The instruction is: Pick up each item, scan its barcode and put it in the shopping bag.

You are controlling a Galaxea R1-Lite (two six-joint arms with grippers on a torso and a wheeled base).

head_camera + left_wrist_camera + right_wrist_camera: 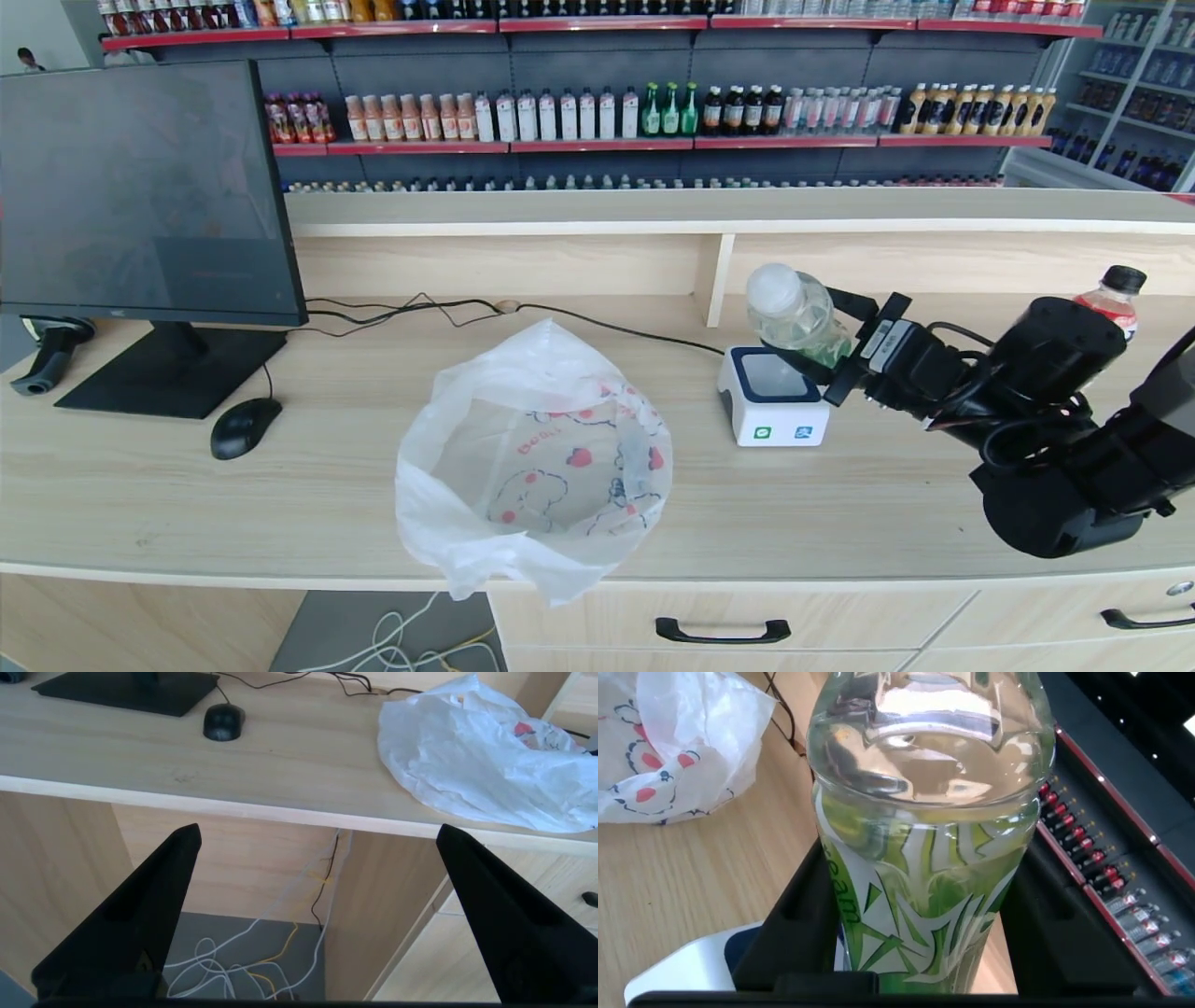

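Bright, even light is washing over the counter [840, 485], with only soft shadows pooling beneath the monitor [140, 187]. Highlights are glinting off the bottle [924, 765], and the counter's edges are bowing toward the head view's corners.

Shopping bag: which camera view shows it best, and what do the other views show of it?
The head view: the whole shopping bag, mouth open upward, on the counter between mouse and scanner. The left wrist view shows its crumpled side; the right wrist view, one corner beyond the bottle.
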